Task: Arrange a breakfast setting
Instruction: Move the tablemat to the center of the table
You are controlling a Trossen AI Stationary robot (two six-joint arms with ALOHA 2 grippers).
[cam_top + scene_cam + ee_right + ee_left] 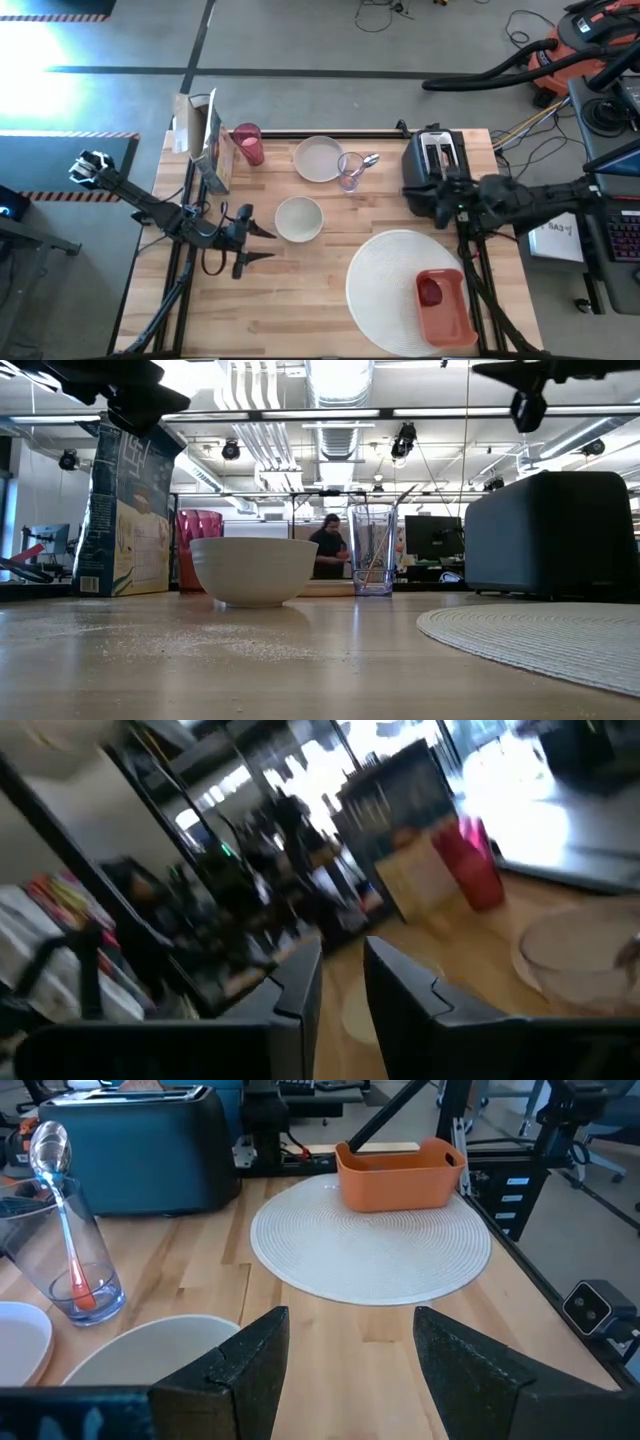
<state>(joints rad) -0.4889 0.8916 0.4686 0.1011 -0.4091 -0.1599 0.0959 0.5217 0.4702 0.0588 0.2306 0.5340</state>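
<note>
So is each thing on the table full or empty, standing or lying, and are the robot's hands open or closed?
white bowl: upright, empty.
small pale plate: flat, empty.
clear glass: upright, a spoon standing in it.
pink cup: upright.
cereal box: standing.
toaster: bread in its slots.
orange bin: on the placemat, red fruit inside.
left gripper: open, empty.
right gripper: narrowly open, empty.

bright, even overhead light falls on the pale wooden tabletop (300, 290), with only soft, short shadows. a strong white-blue glare washes out the floor at the high view's upper left corner. in the low view ceiling lamps blow out and the near tabletop is softly out of focus. the right wrist view is heavily smeared by motion blur; the left wrist view is sharp.
</note>
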